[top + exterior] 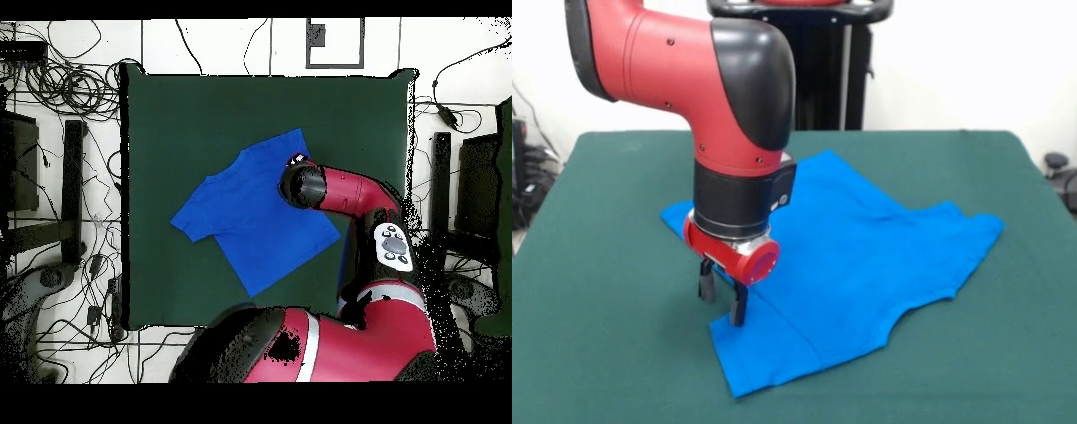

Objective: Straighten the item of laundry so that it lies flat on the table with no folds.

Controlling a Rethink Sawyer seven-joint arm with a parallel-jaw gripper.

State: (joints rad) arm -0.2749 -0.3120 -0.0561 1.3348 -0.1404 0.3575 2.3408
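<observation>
Pincer (723, 302) fingers are apart at the blue T-shirt's (865, 265) edge, touching cloth (looks mostly spread out) on your green surface (600, 353).

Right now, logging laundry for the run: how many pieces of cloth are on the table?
1: a blue T-shirt spread near the middle of the green table, with the gripper at its sleeve edge. Nothing else shows.

Bare table (609, 265) around T-shirt (865, 256)

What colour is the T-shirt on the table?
Plain bright blue T-shirt, clearest in the front view.
</observation>
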